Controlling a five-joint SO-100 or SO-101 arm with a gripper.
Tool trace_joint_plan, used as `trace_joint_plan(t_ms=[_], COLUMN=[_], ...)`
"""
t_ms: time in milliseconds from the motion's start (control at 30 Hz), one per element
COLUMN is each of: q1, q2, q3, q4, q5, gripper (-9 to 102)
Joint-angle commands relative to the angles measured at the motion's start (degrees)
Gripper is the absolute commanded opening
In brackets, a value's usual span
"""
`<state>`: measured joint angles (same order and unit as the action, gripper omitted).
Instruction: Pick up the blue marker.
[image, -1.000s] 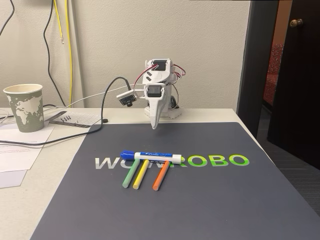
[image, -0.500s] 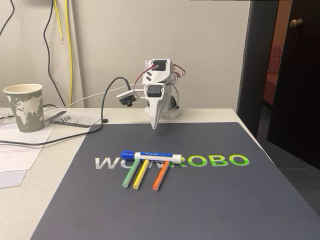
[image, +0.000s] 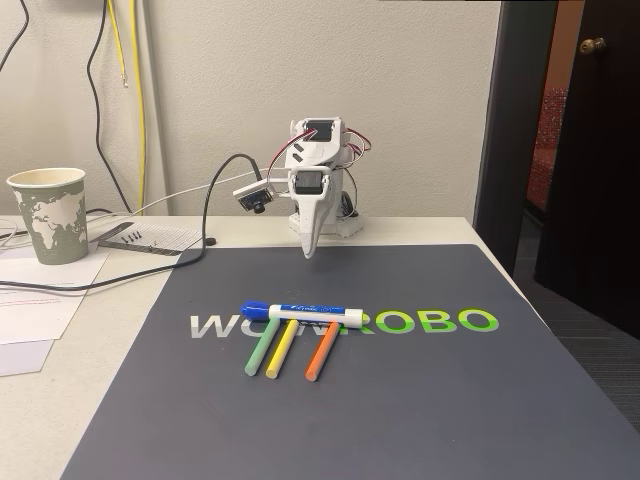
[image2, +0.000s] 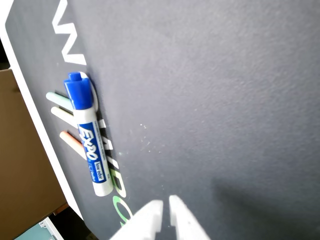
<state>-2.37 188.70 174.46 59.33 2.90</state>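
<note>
The blue marker (image: 300, 313), white-barrelled with a blue cap at its left end, lies crosswise on the dark mat (image: 420, 400), resting over the upper ends of three thin sticks: green (image: 262, 346), yellow (image: 283, 348) and orange (image: 322, 350). My gripper (image: 310, 250) hangs shut, tip pointing down, above the mat's far edge and well behind the marker, holding nothing. In the wrist view the marker (image2: 87, 135) lies at the left, cap toward the top, and the gripper (image2: 165, 204) enters from the bottom edge with its fingertips together.
A paper cup (image: 48, 213) stands at the left on the table, with papers (image: 40, 300) and a black cable (image: 120, 270) beside it. A small camera (image: 254, 197) sticks out left of the arm. A dark door (image: 590, 150) borders the right.
</note>
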Motion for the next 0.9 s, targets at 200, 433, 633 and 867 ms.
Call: trace_joint_plan(t_ms=[200, 433, 633, 867], q1=[0.0, 0.4, 1.1, -0.9], q2=[3.3, 3.3, 3.3, 3.3], q3=[-0.1, -0.1, -0.1, -0.1], q4=[-0.1, -4.0, -23.4, -27.2], q5=[-0.1, 0.3, -1.7, -3.2], gripper=[0, 0, 1, 1])
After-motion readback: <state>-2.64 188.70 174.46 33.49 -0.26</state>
